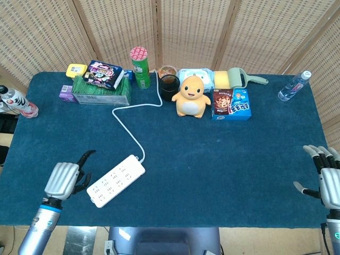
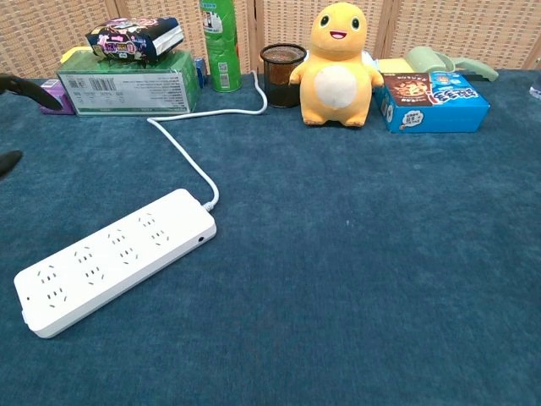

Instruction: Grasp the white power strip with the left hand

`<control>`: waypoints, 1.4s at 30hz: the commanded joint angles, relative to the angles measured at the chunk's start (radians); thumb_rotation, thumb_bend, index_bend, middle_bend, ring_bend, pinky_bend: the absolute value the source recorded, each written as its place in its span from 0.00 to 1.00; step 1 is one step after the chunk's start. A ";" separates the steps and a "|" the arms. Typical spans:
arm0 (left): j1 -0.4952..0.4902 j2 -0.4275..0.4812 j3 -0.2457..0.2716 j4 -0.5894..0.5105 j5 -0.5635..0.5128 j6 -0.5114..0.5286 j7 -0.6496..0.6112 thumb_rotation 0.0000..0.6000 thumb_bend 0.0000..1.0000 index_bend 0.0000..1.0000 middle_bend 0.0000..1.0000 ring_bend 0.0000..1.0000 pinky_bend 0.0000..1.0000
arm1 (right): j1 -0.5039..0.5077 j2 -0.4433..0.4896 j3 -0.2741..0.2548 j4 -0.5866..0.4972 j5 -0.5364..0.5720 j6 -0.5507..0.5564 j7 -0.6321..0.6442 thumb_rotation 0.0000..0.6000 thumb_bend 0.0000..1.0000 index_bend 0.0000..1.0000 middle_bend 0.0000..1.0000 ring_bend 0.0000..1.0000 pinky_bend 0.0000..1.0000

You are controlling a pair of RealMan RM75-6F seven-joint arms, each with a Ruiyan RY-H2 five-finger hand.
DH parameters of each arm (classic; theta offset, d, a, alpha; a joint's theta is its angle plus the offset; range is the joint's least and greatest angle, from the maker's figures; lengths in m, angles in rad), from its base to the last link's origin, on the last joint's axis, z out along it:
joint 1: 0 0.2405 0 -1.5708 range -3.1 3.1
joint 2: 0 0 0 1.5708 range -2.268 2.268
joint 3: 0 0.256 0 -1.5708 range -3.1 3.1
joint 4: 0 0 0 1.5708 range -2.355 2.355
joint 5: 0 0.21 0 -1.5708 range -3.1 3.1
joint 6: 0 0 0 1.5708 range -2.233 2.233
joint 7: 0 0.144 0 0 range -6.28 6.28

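The white power strip (image 1: 116, 180) lies slantwise on the blue tablecloth near the front left, its white cord (image 1: 127, 123) running back to the row of goods. In the chest view the power strip (image 2: 116, 259) fills the lower left. My left hand (image 1: 65, 179) hovers just left of the strip's near end, fingers spread, holding nothing, a small gap between them. Only dark fingertips (image 2: 25, 89) of it show at the chest view's left edge. My right hand (image 1: 326, 179) hangs open at the table's right edge, far from the strip.
Along the back stand a green box (image 1: 101, 92) with a snack pack on top, a green can (image 1: 141, 67), a dark cup (image 1: 169, 86), a yellow plush toy (image 1: 191, 96) and a blue box (image 1: 231, 103). Bottles (image 1: 293, 86) stand at both far corners.
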 commanded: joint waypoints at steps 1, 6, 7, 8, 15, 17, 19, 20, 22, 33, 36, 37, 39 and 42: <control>-0.063 -0.107 -0.024 0.012 -0.099 -0.057 0.112 1.00 0.56 0.30 1.00 1.00 1.00 | 0.000 0.006 0.004 0.003 0.012 -0.007 0.016 1.00 0.00 0.15 0.16 0.14 0.00; -0.102 -0.198 -0.037 0.030 -0.182 -0.052 0.217 1.00 0.56 0.34 1.00 1.00 1.00 | 0.002 0.013 0.007 0.006 0.019 -0.015 0.036 1.00 0.00 0.15 0.16 0.13 0.00; -0.108 -0.211 -0.037 0.034 -0.192 -0.049 0.231 1.00 0.56 0.34 1.00 1.00 1.00 | 0.002 0.014 0.007 0.006 0.020 -0.016 0.039 1.00 0.00 0.15 0.16 0.13 0.00; -0.112 -0.221 -0.036 0.038 -0.201 -0.045 0.246 1.00 0.56 0.34 1.00 1.00 1.00 | 0.002 0.015 0.007 0.006 0.022 -0.018 0.042 1.00 0.00 0.15 0.16 0.13 0.00; -0.135 -0.275 -0.038 0.074 -0.248 -0.025 0.295 1.00 0.55 0.34 1.00 1.00 1.00 | 0.003 0.020 0.006 0.003 0.026 -0.026 0.048 1.00 0.00 0.14 0.15 0.13 0.00; -0.143 -0.284 -0.037 0.082 -0.266 -0.029 0.302 1.00 0.55 0.34 1.00 1.00 1.00 | 0.004 0.021 0.007 0.003 0.028 -0.029 0.048 1.00 0.00 0.14 0.15 0.13 0.00; -0.148 -0.290 -0.036 0.090 -0.278 -0.030 0.307 1.00 0.55 0.34 1.00 1.00 1.00 | 0.004 0.021 0.007 0.004 0.032 -0.032 0.048 1.00 0.00 0.14 0.15 0.13 0.00; -0.151 -0.292 -0.036 0.094 -0.283 -0.032 0.307 1.00 0.55 0.34 1.00 1.00 1.00 | 0.005 0.021 0.007 0.004 0.033 -0.034 0.048 1.00 0.00 0.14 0.15 0.12 0.00; -0.163 -0.302 -0.042 0.113 -0.304 -0.038 0.307 1.00 0.55 0.34 1.00 1.00 1.00 | 0.006 0.022 0.007 0.004 0.036 -0.038 0.048 1.00 0.00 0.14 0.15 0.12 0.00; -0.206 -0.334 -0.031 0.196 -0.337 -0.076 0.287 1.00 0.55 0.34 1.00 1.00 1.00 | 0.009 0.020 0.006 0.004 0.044 -0.047 0.040 1.00 0.00 0.14 0.15 0.12 0.00; -0.216 -0.342 -0.029 0.204 -0.343 -0.080 0.291 1.00 0.55 0.34 1.00 1.00 1.00 | 0.009 0.020 0.007 0.006 0.047 -0.048 0.043 1.00 0.00 0.14 0.15 0.12 0.00; -0.219 -0.345 -0.029 0.207 -0.347 -0.081 0.293 1.00 0.55 0.34 1.00 1.00 1.00 | 0.009 0.020 0.008 0.007 0.049 -0.049 0.045 1.00 0.00 0.14 0.15 0.12 0.00; -0.225 -0.353 -0.027 0.213 -0.353 -0.081 0.297 1.00 0.55 0.34 1.00 1.00 1.00 | 0.010 0.021 0.008 0.008 0.051 -0.052 0.047 1.00 0.00 0.14 0.15 0.12 0.00; -0.232 -0.361 -0.024 0.223 -0.362 -0.082 0.303 1.00 0.55 0.34 1.00 1.00 1.00 | 0.010 0.022 0.008 0.009 0.052 -0.054 0.050 1.00 0.00 0.14 0.15 0.12 0.00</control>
